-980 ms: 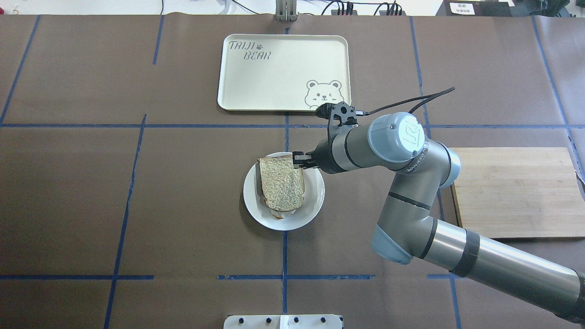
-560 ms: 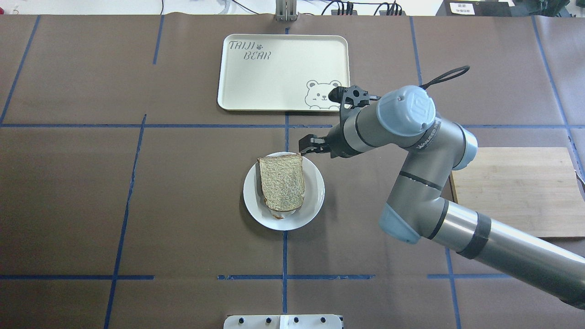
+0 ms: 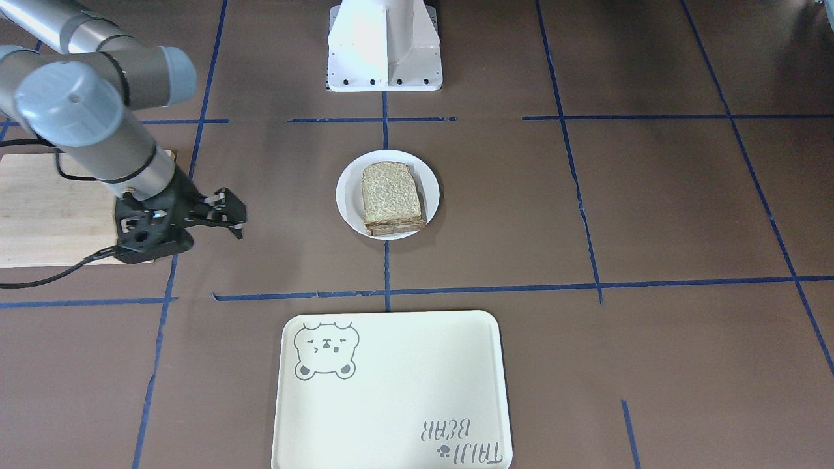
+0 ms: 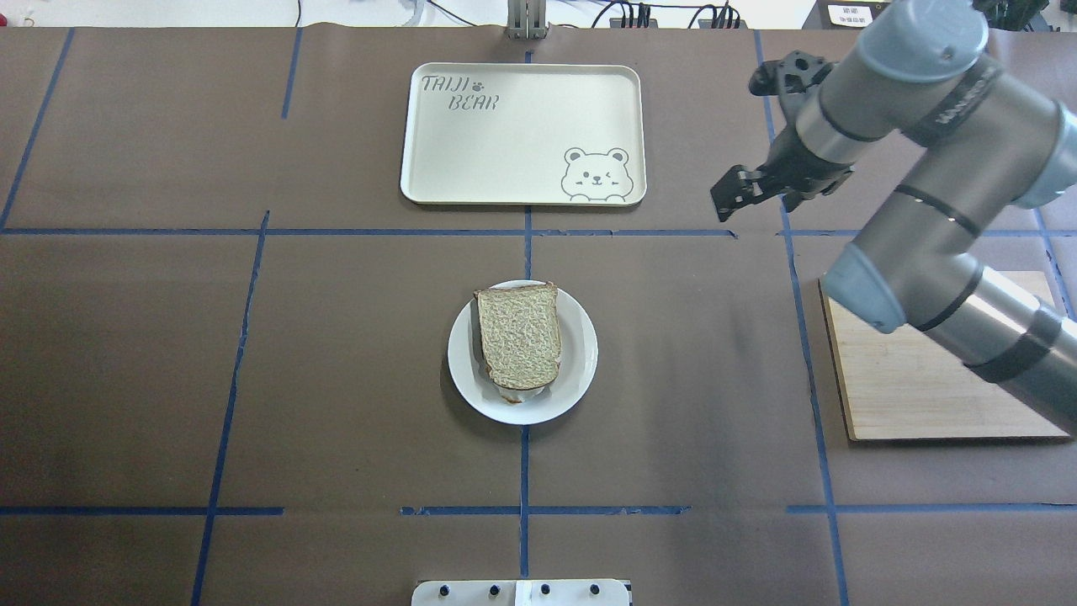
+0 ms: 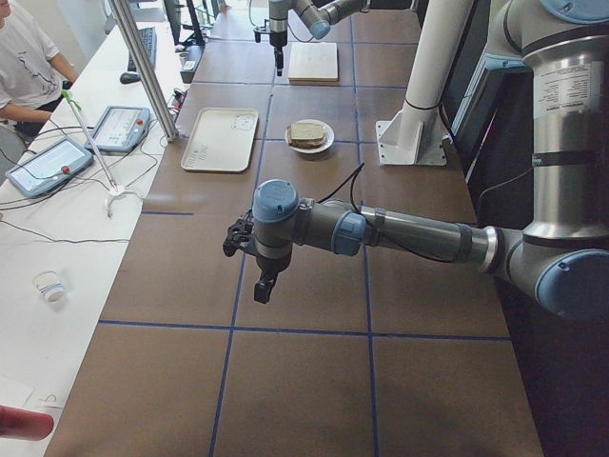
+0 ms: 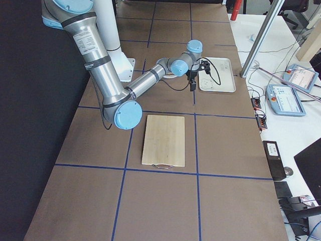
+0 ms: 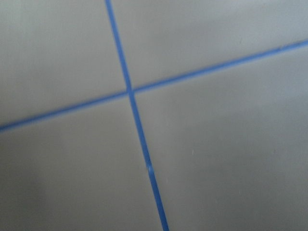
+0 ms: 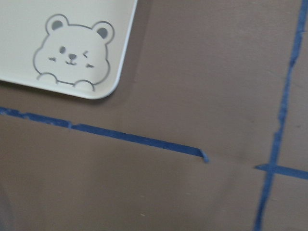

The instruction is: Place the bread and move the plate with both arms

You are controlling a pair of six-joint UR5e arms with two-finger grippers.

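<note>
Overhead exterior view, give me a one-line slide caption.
Bread rests on the white plate; the right gripper hangs open beside the bear tray.

The bench [image 4: 252, 379] bore one white plate [image 4: 580, 370] with one wholemeal bread slice [image 4: 518, 335] on top (layers beneath it were too hidden to count), one cream bear tray [image 4: 505, 143], one wooden cutting board [image 4: 925, 396] and one white pedestal base [image 3: 384, 45]. There were two arms, the right arm [image 4: 925, 210] and the left arm [image 5: 409, 233], each with one tool: the right tool [image 4: 725, 195], the left tool [image 5: 263, 290].
</note>
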